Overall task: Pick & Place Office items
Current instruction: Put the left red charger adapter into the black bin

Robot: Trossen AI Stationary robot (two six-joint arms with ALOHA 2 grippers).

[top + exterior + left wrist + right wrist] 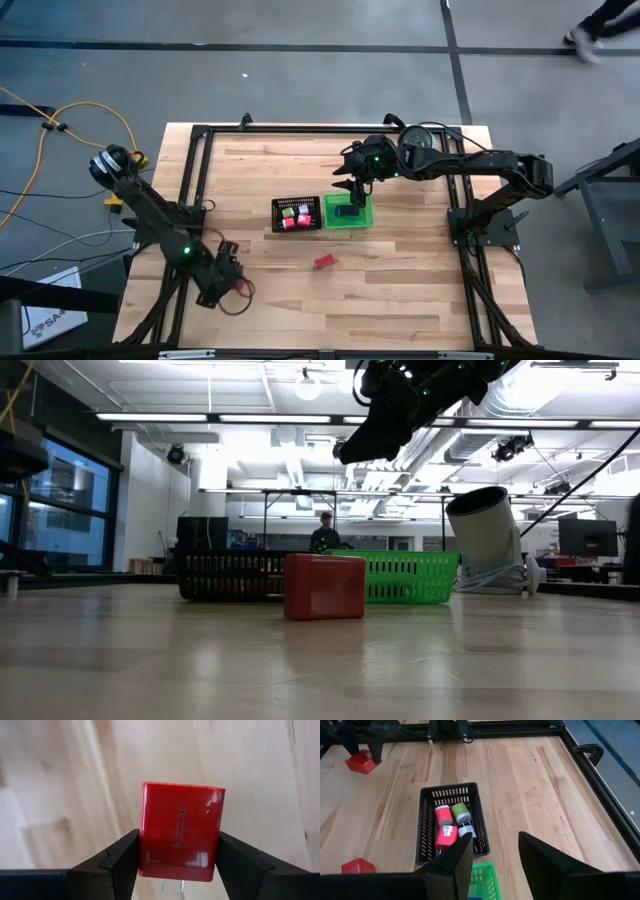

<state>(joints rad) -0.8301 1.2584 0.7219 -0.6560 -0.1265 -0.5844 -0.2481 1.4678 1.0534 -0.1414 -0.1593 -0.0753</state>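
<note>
Flanking lone red block (324,262): black tray (297,203), green bin (362,216) behind.

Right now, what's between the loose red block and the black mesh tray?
Nothing: only bare wood separates the loose red block from the black mesh tray, clearest in the high view.

Overhead and table-level cameras share the black mesh tray (297,214); wrist cameras look close past their jaws

Red block (180,837), pale print; black mesh tray (452,822); green bin (347,212); pink, lime chargers (449,822); light wood table (400,280).
</note>
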